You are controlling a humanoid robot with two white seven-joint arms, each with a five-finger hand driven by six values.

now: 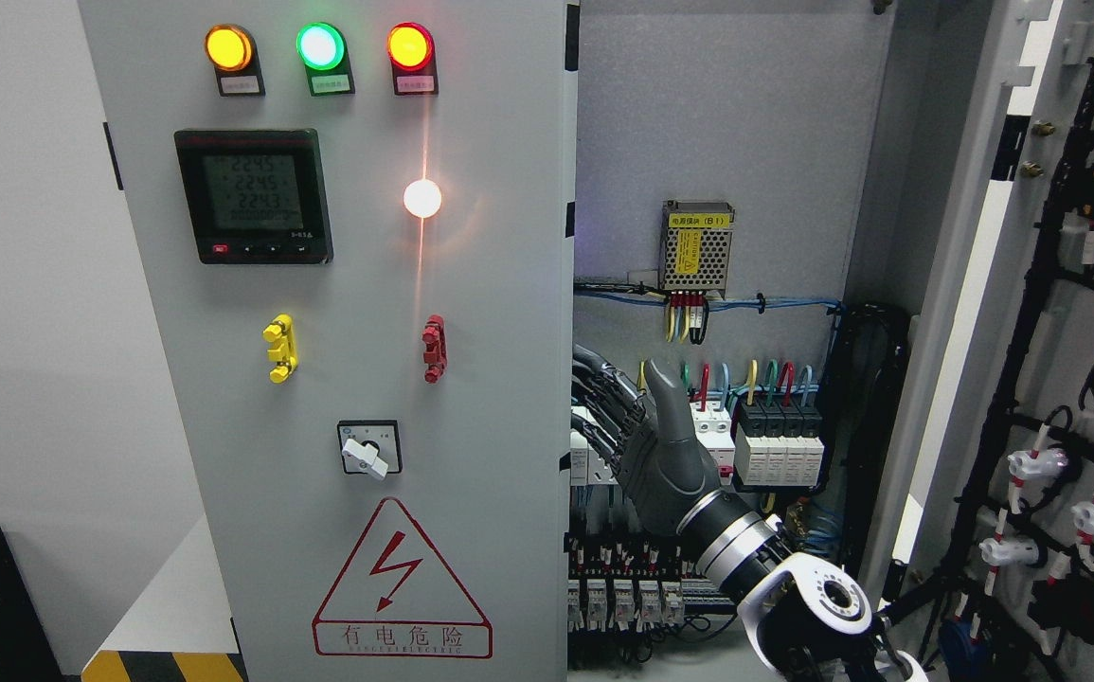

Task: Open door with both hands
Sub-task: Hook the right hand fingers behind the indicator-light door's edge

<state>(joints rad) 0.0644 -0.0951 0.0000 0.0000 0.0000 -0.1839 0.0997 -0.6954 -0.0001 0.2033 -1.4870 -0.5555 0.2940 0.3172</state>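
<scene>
Reaching in from lower right, right hand [646, 445] hooks fingers round left door [338, 313] free edge, thumb up; tall edge immediately left; left hand unseen.

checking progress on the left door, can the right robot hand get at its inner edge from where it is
Probably yes. The right robot hand is already at the left door's inner edge, fingers reaching behind it, thumb up. The right door is swung open, leaving the way free.
</scene>
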